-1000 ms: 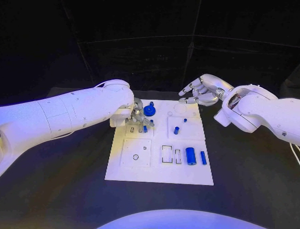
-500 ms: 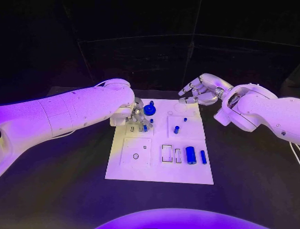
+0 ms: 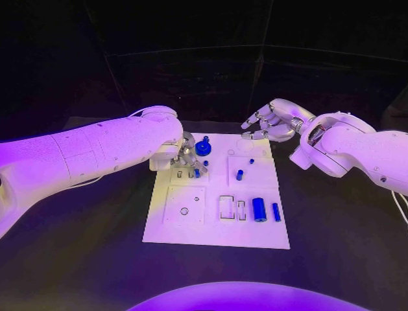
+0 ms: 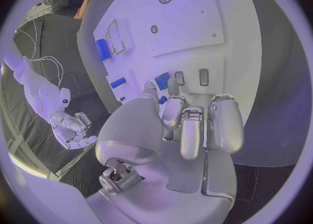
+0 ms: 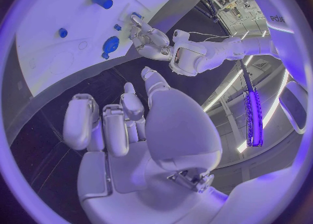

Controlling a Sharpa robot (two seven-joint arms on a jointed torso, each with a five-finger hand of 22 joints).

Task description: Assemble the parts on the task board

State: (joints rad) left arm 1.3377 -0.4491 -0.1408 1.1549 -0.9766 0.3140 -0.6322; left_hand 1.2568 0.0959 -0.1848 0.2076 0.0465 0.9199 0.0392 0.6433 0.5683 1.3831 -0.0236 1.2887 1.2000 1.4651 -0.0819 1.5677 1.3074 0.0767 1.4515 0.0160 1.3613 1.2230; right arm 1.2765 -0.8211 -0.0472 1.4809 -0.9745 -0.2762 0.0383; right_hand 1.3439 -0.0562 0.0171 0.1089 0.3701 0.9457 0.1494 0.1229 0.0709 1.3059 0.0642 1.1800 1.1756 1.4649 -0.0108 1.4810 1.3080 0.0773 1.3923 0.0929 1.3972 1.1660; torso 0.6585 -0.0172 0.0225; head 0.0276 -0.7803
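The white task board (image 3: 180, 227) lies mid-table. My left hand (image 3: 187, 159) hangs low over its far left part. In the left wrist view my left hand (image 4: 189, 125) has its thumb and a finger pinching a small blue part (image 4: 162, 81) that stands on the board (image 4: 195, 4). A blue knob-shaped part (image 3: 204, 149) stands just beyond that hand. My right hand (image 3: 271, 123) hovers above the board's far right corner with its fingers apart and nothing in them. A large blue cylinder (image 3: 259, 209) and a slim blue part (image 3: 277, 212) lie at the near right.
Two small blue parts (image 3: 239, 175) (image 3: 252, 161) stand on the board's right middle. Rectangular slots (image 3: 227, 207) and a round hole (image 3: 184, 211) show on the near half. Black table (image 3: 353, 259) surrounds the board.
My right hand has stayed near the board's far edge. My left hand has stayed at the small blue part.
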